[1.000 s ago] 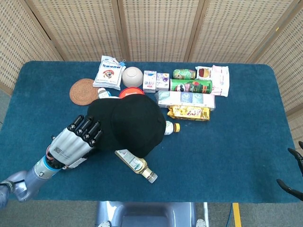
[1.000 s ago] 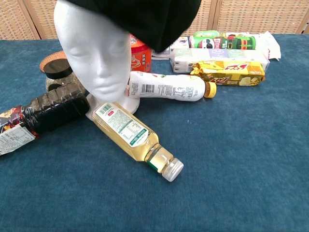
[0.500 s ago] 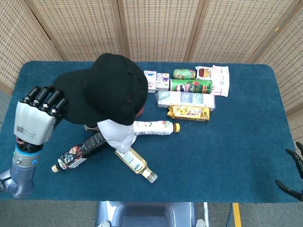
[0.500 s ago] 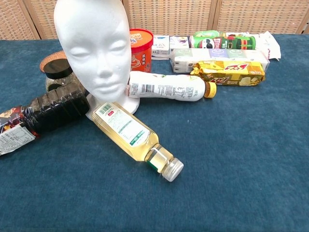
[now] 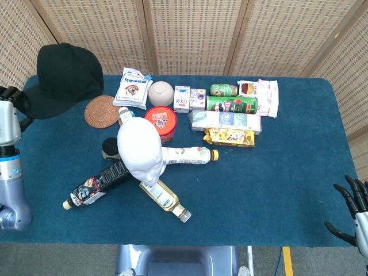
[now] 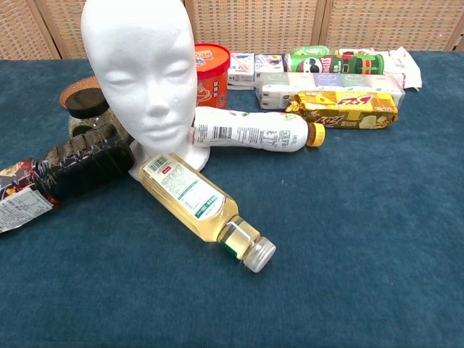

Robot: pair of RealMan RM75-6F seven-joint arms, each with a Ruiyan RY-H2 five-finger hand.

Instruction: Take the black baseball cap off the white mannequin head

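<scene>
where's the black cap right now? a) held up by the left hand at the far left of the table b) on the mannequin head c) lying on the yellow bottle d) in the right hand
a: the black cap is off the bare white mannequin head, held by the left hand at the table's far-left edge.

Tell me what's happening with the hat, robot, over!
Left hand holds the black cap up at the table's far-left corner. Right hand open, idle at right edge. Mannequin head bare, upright among bottles. Nothing blocking.

Left robot hand raised at far left edge, right robot hand fingers spread
</scene>
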